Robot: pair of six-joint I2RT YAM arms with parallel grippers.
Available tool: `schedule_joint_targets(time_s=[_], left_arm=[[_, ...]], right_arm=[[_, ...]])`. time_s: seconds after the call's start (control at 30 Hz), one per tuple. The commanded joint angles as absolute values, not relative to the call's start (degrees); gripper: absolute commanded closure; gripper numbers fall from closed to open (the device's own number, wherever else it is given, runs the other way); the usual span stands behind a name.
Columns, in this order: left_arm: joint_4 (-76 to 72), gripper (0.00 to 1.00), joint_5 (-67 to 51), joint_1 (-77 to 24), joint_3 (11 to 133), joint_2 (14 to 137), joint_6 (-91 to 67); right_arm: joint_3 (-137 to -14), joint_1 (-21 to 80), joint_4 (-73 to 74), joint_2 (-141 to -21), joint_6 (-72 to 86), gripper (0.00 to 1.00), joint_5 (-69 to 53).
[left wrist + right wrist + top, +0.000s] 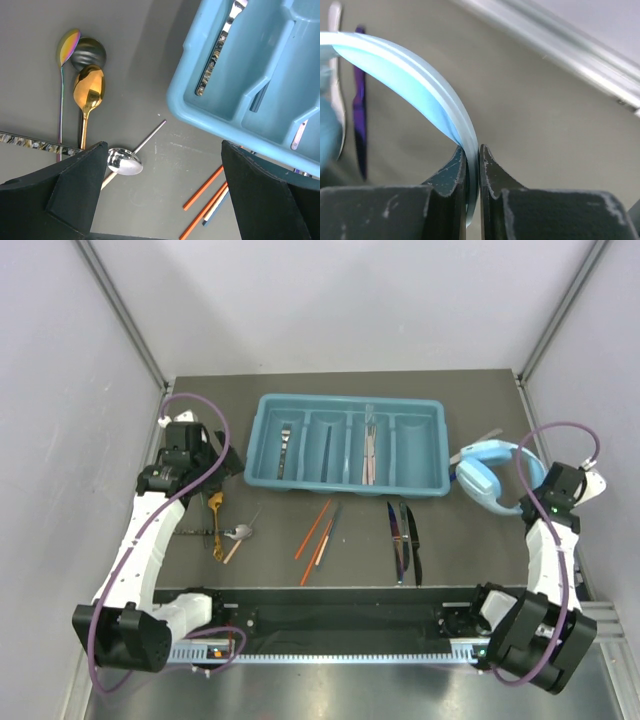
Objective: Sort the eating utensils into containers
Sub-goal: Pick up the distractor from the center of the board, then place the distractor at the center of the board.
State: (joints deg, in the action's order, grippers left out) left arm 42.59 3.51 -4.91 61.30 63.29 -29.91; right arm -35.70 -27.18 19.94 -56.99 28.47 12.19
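Observation:
The teal cutlery tray (345, 487) stands at the back centre, with a silver utensil (284, 450) in its left compartment and slim pieces (369, 455) in the third. On the mat lie gold spoons (215, 512), a silver spoon (243, 532), orange chopsticks (315, 530) and dark and purple knives (402, 540). My left gripper (220, 454) is open and empty, hovering (164, 147) above the silver spoon (125, 161) and beside the tray's corner (200, 117). My right gripper (541, 496) is shut (472, 150) on the headband of the light blue headphones (420, 75).
The headphones (485, 475) lie right of the tray. The left wrist view shows a gold spoon (89, 90), an iridescent spoon (67, 45), a patterned handle (35, 145) and chopsticks (202, 189). A purple knife (360, 100) lies beyond the headband. Metal frame rails border the mat.

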Motion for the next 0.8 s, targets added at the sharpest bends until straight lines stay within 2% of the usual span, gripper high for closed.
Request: schedule_joint_targets(time_s=[0.0, 0.17, 0.33, 0.53, 0.63, 0.77], left_arm=[[39.5, 0.01, 3.2, -4.8, 61.3, 63.0, -30.3], [40.3, 0.01, 6.1, -4.8, 61.3, 62.5, -30.2], [40.2, 0.01, 6.8, -4.8, 61.8, 61.5, -30.7], [39.5, 0.01, 7.4, -4.7, 61.3, 61.3, -31.7], [39.5, 0.01, 7.6, -4.8, 61.5, 61.3, -31.7], [40.1, 0.01, 9.2, -4.8, 62.1, 60.6, -31.5]], right_arm=[[-40.9, -27.1, 20.9, -50.9, 28.7, 1.00, 5.2], [-45.9, -26.4, 24.9, -46.4, 31.5, 1.00, 3.4], [-45.0, -26.3, 20.0, -40.9, 37.8, 1.00, -3.9], [-48.9, -23.1, 15.4, -46.6, 40.3, 1.00, -15.4], [-52.1, -18.6, 14.8, -47.9, 40.9, 1.00, -16.1], [-59.2, -7.7, 16.3, -51.7, 39.4, 1.00, -9.3]])
